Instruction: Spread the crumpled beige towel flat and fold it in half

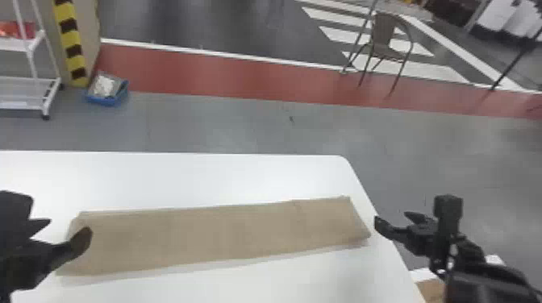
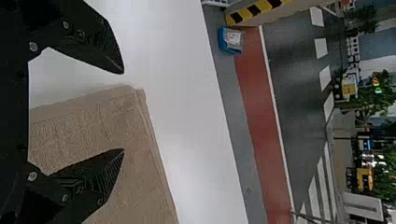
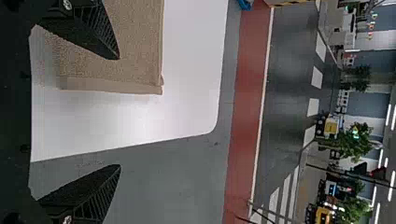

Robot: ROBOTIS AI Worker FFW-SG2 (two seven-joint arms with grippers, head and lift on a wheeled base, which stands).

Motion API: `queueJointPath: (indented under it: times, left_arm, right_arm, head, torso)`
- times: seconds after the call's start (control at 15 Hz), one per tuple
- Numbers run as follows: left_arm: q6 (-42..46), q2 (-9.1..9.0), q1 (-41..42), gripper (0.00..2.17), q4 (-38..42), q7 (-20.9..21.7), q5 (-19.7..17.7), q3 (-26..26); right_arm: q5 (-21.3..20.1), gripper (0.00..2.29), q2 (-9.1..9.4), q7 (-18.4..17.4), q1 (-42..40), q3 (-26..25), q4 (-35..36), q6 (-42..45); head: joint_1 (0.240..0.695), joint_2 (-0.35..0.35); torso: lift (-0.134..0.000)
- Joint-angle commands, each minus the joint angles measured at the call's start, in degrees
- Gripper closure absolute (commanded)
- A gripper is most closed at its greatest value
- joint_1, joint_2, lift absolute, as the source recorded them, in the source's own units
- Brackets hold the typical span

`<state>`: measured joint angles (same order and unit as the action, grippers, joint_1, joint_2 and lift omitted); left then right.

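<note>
Here, a white desk (image 1: 181, 177) stretches across the foreground, a brown chair (image 1: 382, 32) standing on the floor well beyond its far side. The beige towel (image 1: 222, 231) lies on the desk as a long, mostly smooth strip running left to right, layered edges showing at its ends, its right end near the desk's right edge. My left tool (image 1: 70, 226), released and empty, hangs at the towel's left end; my right tool (image 1: 392, 219), also empty with fingers parted, is just beside the right end.
</note>
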<state>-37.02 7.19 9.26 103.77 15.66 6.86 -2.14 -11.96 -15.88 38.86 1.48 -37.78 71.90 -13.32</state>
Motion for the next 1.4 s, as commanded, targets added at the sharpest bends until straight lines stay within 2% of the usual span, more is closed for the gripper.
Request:
queueJointPath:
  times: [0.0,0.07,0.13,0.2,0.33,0.73,1.33]
  left_arm:
    - [1.7,-0.51,0.6,1.75,-0.2,0.2,-2.7,-0.5]
    - [1.7,-0.25,0.6,1.84,-0.7,0.9,-3.7,-0.8]
    - [1.7,-0.43,0.5,1.9,-1.5,3.5,-4.5,-0.8]
    - [1.2,-0.51,0.3,1.9,-2.2,4.8,-4.6,-1.4]
    - [0.7,-0.43,-0.6,1.9,-5.2,4.7,-3.7,-3.1]
    - [6.5,0.1,-3.1,1.9,-14.0,0.7,-1.8,-3.7]
    - [6.8,0.37,-3.7,1.9,-16.7,0.4,1.4,-3.0]
  right_arm:
    - [1.5,0.07,0.06,2.5,-1.0,-4.1,0.7,-0.2]
    - [2.4,0.07,0.06,2.8,-1.9,-5.2,0.7,0.2]
    - [3.2,0.07,-0.03,3.0,-2.9,-6.1,0.7,0.7]
    - [3.8,0.07,-0.03,3.4,-3.6,-6.8,0.8,0.9]
    - [6.0,0.07,-0.12,3.5,-5.6,-8.0,1.1,1.9]
    - [6.8,0.07,0.67,4.6,-6.6,-8.5,3.8,0.4]
    - [6.5,0.07,0.94,4.9,-6.3,-7.9,4.2,0.0]
  head:
    - [0.695,-0.35]
    - [0.695,-0.35]
    - [0.695,-0.35]
    - [0.695,-0.35]
    - [0.695,-0.35]
    - [0.695,-0.35]
    - [0.695,-0.35]
  torso:
    - [0.0]
    - [0.0]
    - [0.0]
    - [0.0]
    - [0.0]
    - [0.0]
    - [0.0]
